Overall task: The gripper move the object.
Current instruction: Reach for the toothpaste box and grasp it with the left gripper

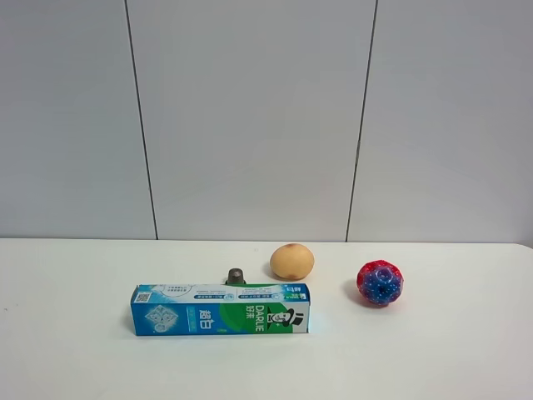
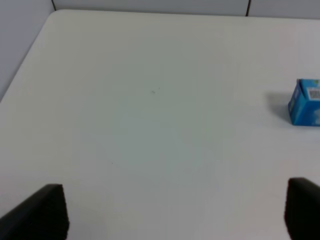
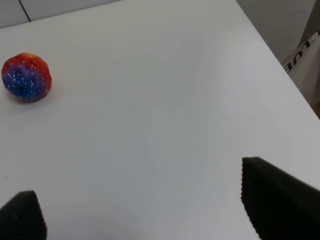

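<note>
On the white table [image 1: 75, 350] lie a blue-green toothpaste box [image 1: 220, 309], a tan round fruit [image 1: 291, 262] behind it, a small dark cap-like object [image 1: 236, 276] behind the box, and a red-blue dotted ball [image 1: 380, 283] to the right. Neither arm shows in the high view. In the left wrist view my left gripper [image 2: 175, 212] is open over bare table, the box end [image 2: 305, 102] far off to one side. In the right wrist view my right gripper [image 3: 150, 210] is open and empty, the ball [image 3: 26, 77] well apart from it.
A grey panelled wall [image 1: 250, 117] stands behind the table. The table's right edge [image 3: 280, 65] shows in the right wrist view, with a white bag with lettering [image 3: 306, 55] beyond it. The table's far left corner [image 2: 50, 15] shows in the left wrist view.
</note>
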Available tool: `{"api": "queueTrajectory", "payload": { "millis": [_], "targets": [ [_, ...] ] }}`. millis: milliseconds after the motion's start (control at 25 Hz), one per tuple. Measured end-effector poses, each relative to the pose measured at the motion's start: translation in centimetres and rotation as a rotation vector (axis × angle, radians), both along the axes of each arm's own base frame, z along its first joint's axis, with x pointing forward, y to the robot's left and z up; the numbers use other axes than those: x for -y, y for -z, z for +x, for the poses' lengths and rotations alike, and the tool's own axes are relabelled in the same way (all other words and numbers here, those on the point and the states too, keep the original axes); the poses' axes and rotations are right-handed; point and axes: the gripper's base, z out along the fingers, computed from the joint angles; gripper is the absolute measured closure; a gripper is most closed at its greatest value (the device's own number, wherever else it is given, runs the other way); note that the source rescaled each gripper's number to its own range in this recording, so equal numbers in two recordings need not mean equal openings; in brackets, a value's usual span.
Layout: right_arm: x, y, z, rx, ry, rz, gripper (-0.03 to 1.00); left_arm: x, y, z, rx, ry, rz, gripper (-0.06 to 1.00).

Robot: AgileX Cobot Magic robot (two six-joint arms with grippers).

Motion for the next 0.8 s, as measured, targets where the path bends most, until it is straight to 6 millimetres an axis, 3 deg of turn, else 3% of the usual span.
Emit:
{"api": "queueTrajectory", "payload": {
  "millis": [120,240,360,680,800],
  "targets": [
    [0.0,0.0,0.0,0.0,0.0,0.0,-0.03,0.2,-0.8,-0.2,0.034,0.034,0.043,-0.06],
    [0.0,0.0,0.0,-0.001,0.0,0.0,-0.03,0.9,-3.8,-0.5,0.134,0.132,0.123,-0.06],
    [0.0,0.0,0.0,-0.001,0.0,0.0,-0.03,1.6,-6.8,0.7,0.141,0.257,0.17,-0.06],
    [0.0,0.0,0.0,-0.001,0.0,0.0,-0.03,2.3,-13.4,8.0,0.145,0.618,0.387,-0.06],
    [0.0,0.0,0.0,-0.001,0.0,0.0,-0.03,2.4,-14.7,11.7,0.167,0.731,0.38,-0.06]
  ]
}}
